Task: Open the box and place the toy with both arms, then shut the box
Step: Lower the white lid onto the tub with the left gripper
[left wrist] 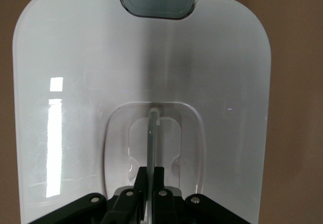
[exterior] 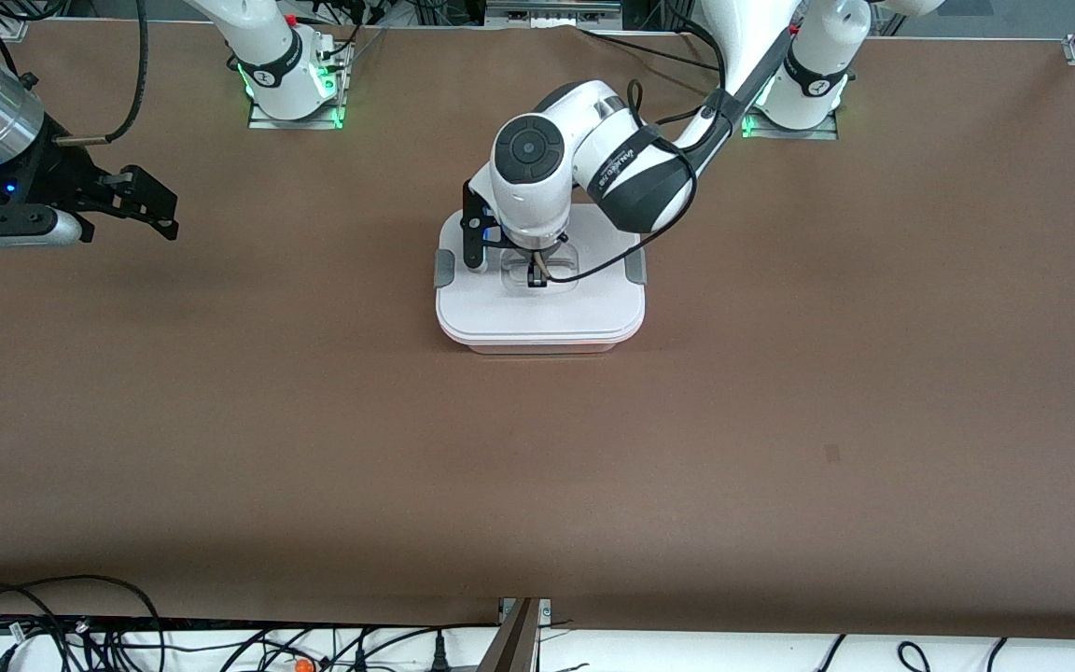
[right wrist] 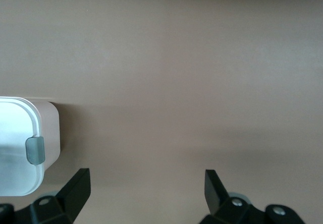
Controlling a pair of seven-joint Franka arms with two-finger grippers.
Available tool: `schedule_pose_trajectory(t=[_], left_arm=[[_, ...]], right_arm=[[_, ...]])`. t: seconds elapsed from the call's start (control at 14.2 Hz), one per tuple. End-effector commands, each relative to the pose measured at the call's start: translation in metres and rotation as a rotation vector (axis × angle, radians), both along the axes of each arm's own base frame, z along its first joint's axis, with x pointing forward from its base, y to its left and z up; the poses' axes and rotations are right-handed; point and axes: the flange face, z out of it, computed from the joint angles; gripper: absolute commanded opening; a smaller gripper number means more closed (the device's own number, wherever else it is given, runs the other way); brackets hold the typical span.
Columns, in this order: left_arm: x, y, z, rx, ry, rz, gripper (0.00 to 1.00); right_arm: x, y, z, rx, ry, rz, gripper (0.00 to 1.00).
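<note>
White plastic lid (exterior: 537,308) covers the one box (exterior: 542,343), which sits mid-bench (exterior: 780,420) between the two arms' ends; its pink tub shows only as a thin edge under the lid, so its contents cannot be seen. Two grey clips (exterior: 443,269) flank the lid. The left pincer (exterior: 535,276) is down in the lid's recess, fingers pinched on the clear handle (left wrist: 151,133). The right pincer (right wrist: 146,183) waits over the bench's right-arm end, fingers spread wide, holding nothing.
</note>
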Motion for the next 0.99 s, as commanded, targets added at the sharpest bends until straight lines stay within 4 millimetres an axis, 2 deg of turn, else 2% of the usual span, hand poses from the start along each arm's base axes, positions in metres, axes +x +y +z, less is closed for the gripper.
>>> schedule_pose_trajectory(t=[0.0,0.14,0.42,0.64,0.92], left_arm=[[0.007,-0.01,0.001,-0.004,-0.029,0.021,0.0],[0.009,-0.011,0.003,-0.008,-0.033,0.022,0.0],[0.011,-0.011,-0.002,-0.005,-0.029,0.027,0.0],[0.011,-0.011,-0.004,-0.005,-0.029,0.027,0.0],[0.013,-0.01,-0.004,-0.005,-0.03,0.022,0.0]], right_arm=[[-0.001,-0.003,0.008,-0.01,-0.02,0.0,1.0],[0.0,-0.003,0.014,-0.016,-0.033,0.0,1.0],[0.005,0.003,0.004,-0.032,-0.017,0.013,1.0],[0.005,0.003,0.004,-0.029,-0.018,0.011,1.0],[0.001,0.016,0.007,-0.017,-0.021,0.023,1.0]])
